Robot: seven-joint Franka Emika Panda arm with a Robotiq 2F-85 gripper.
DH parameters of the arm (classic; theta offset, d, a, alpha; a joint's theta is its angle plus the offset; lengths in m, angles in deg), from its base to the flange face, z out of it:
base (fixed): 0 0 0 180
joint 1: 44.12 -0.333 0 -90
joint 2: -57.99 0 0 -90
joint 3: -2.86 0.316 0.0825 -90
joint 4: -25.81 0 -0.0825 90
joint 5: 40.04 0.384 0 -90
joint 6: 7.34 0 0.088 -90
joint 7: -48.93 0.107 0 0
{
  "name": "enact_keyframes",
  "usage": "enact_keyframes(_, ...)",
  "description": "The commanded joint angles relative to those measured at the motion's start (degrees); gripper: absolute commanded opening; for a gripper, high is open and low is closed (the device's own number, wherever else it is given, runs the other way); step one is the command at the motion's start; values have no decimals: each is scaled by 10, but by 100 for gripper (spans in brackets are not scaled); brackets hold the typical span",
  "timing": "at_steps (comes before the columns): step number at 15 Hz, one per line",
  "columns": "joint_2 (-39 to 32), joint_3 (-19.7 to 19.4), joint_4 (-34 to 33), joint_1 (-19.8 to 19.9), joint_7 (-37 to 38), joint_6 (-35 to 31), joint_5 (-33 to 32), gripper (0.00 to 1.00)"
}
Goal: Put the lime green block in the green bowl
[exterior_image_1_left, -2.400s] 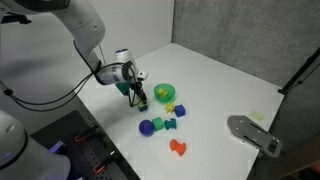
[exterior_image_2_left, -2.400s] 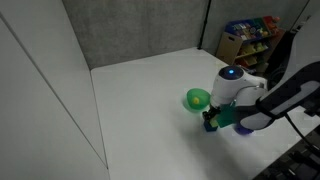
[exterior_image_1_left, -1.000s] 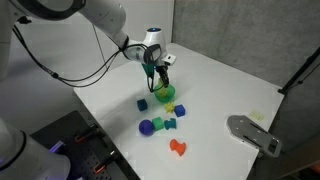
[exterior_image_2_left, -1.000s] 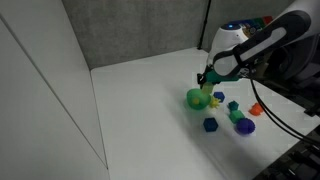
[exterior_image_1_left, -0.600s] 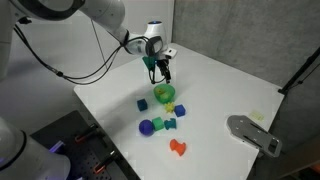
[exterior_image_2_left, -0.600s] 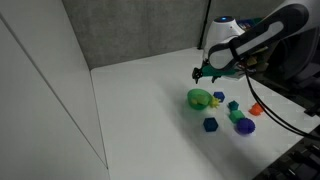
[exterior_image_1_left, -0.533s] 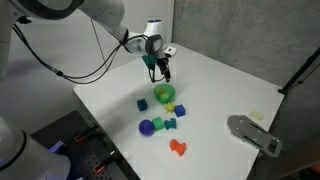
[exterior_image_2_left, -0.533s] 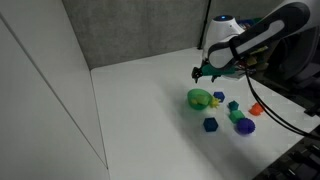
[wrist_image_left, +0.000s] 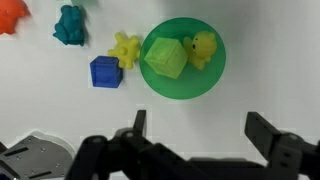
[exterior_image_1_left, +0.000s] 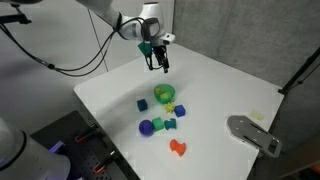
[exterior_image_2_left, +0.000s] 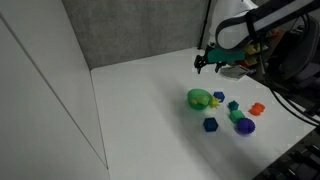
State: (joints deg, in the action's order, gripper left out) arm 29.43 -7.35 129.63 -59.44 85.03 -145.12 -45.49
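The green bowl [wrist_image_left: 186, 86] stands on the white table. The lime green block [wrist_image_left: 165, 58] lies inside it, next to a small yellow piece [wrist_image_left: 203, 46]. My gripper [wrist_image_left: 200, 128] is open and empty, well above the table, with both fingers apart at the bottom of the wrist view. In both exterior views the gripper [exterior_image_1_left: 161, 65] [exterior_image_2_left: 203, 63] hangs high, above and behind the bowl [exterior_image_1_left: 165, 94] [exterior_image_2_left: 198, 98]. The block is too small to make out there.
Beside the bowl lie a blue block [wrist_image_left: 105, 72], a yellow jack-shaped piece [wrist_image_left: 125, 49], a teal figure [wrist_image_left: 69, 25] and an orange piece [wrist_image_left: 10, 14]. A purple ball [exterior_image_1_left: 147, 127] and a grey device [exterior_image_1_left: 252, 133] lie nearer the table's front.
My gripper has lifted up and away from the bowl, empty. The lime green block has moved into the bowl; the other toys on the table have not moved.
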Motion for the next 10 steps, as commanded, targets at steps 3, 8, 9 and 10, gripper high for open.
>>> enact_keyframes(3,113,33,109,43,-47,10,1,100)
enact_keyframes(8,200,47,197,85,-99,17,18,100)
enact_keyframes(9,218,49,212,94,-113,22,24,100)
enact_keyframes(10,237,51,226,104,-128,32,30,100)
